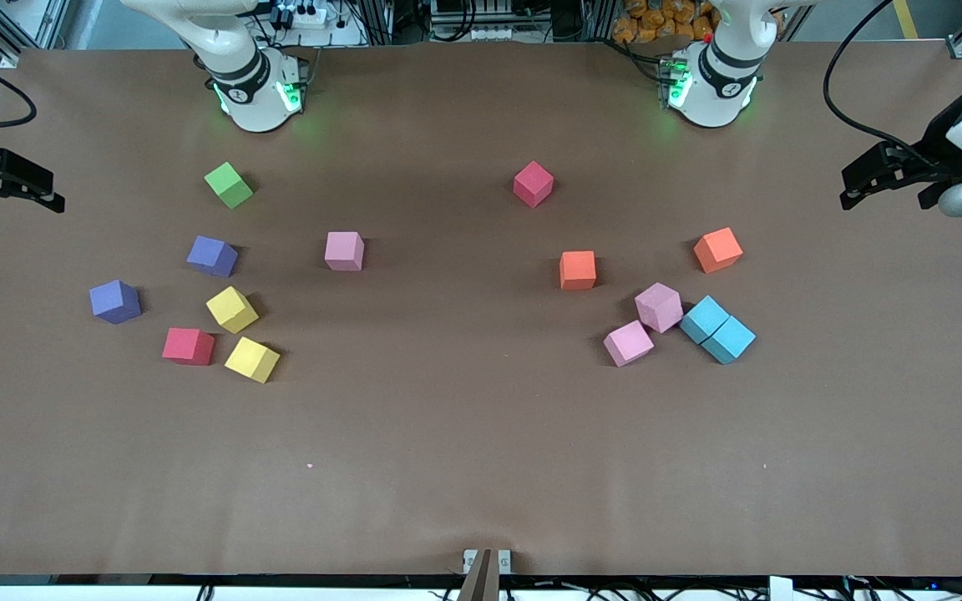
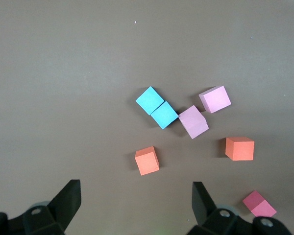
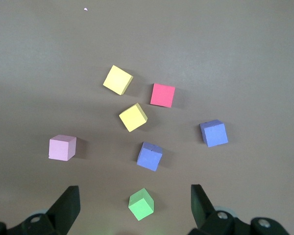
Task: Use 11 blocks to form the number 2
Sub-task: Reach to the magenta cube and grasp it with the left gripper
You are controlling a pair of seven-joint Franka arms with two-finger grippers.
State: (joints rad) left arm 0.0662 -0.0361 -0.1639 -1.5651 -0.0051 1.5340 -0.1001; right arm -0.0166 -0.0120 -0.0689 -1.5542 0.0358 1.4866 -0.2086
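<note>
Fourteen cubes lie loose on the brown counter (image 1: 464, 434) in two scattered groups, and no digit is formed. Toward the right arm's end are the green cube (image 1: 229, 184), a purple cube (image 1: 213, 255) nearer the front camera than it, a second purple cube (image 1: 115, 301), two yellow cubes (image 1: 232, 310) (image 1: 252, 360) close together, and a red cube (image 1: 189, 345) just beside the nearer yellow one. A pink cube (image 1: 344, 251) sits alone, closer to the middle. Toward the left arm's end lie another red cube (image 1: 533, 184), two orange cubes (image 1: 578, 270) (image 1: 717, 249) set apart, two more pink cubes (image 1: 659, 306) (image 1: 628, 343) near each other, and two light blue cubes (image 1: 705, 319) (image 1: 731, 339) touching side by side, just beside the farther pink one. The right claw (image 1: 26, 185) hangs at the edge of the counter at its own end, jaws wide open and holding nothing; its wrist view looks down on the green, purple, yellow, red and lone pink cubes. The left claw (image 1: 882, 179) waits likewise at its end, open and empty, with the blue, pink, orange and red cubes in its wrist view.
</note>
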